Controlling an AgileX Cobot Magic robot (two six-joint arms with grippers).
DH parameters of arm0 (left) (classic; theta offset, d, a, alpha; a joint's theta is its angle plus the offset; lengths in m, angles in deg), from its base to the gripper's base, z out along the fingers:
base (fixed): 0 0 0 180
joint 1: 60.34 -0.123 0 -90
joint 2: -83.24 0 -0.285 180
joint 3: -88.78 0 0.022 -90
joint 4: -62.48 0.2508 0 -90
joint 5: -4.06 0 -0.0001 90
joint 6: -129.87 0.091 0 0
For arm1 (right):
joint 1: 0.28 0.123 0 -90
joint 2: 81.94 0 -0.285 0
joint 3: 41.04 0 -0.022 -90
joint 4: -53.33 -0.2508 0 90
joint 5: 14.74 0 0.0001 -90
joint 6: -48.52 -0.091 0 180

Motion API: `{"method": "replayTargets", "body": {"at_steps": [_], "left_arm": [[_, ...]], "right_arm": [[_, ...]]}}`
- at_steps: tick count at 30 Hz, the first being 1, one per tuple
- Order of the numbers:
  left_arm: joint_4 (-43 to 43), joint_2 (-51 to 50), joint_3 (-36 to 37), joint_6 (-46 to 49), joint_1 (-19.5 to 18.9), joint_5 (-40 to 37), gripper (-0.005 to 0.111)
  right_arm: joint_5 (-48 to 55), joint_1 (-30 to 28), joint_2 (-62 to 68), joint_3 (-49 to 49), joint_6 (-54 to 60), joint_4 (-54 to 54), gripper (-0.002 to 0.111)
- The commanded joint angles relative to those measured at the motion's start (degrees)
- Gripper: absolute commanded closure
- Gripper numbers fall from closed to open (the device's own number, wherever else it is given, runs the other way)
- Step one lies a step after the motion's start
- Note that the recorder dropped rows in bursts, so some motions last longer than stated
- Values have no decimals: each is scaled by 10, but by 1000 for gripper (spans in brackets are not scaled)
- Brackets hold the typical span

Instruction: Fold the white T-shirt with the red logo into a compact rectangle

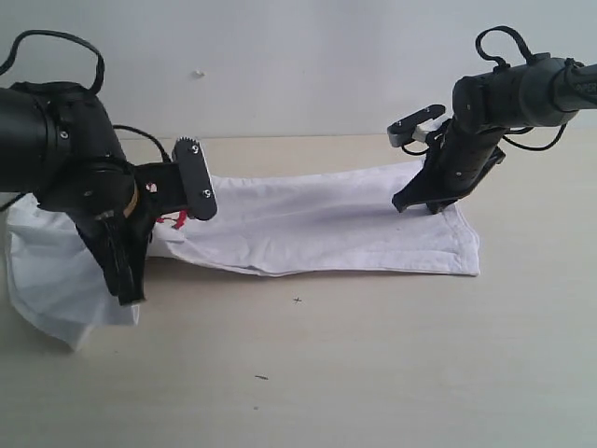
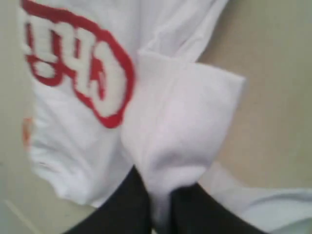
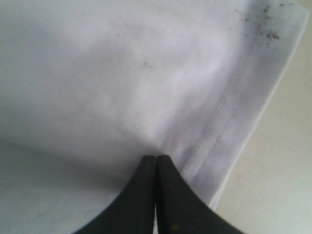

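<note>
The white T-shirt (image 1: 317,229) lies as a long folded strip across the table. Only a scrap of the red logo (image 1: 175,220) shows beside the left arm; the left wrist view shows its fuzzy lettering (image 2: 78,68) and an orange neck tag (image 2: 25,131). My left gripper (image 1: 126,289) is at the shirt's left end, shut on a bunched fold of white cloth (image 2: 180,146) that runs down between its jaws (image 2: 158,195). My right gripper (image 1: 415,203) is at the far right end, jaws together (image 3: 156,158) on the cloth beside the stitched hem (image 3: 214,126).
Loose white cloth (image 1: 47,280) of the shirt hangs crumpled under the left arm, near the table's left side. Bare beige tabletop (image 1: 373,364) stretches in front of the shirt. A pale wall (image 1: 298,65) stands behind the table.
</note>
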Motion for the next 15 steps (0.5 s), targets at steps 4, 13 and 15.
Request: {"method": "replayTargets", "body": {"at_steps": [4, 13, 15], "left_arm": [[299, -13, -5, 35, -3, 94, 107], [548, -92, -8, 25, -34, 177, 99], [548, -108, -17, 12, -51, 177, 90]], "right_arm": [[49, -5, 18, 10, 10, -2, 108], [46, -5, 18, 10, 20, -2, 108], [46, -5, 18, 10, 20, 0, 108]]}}
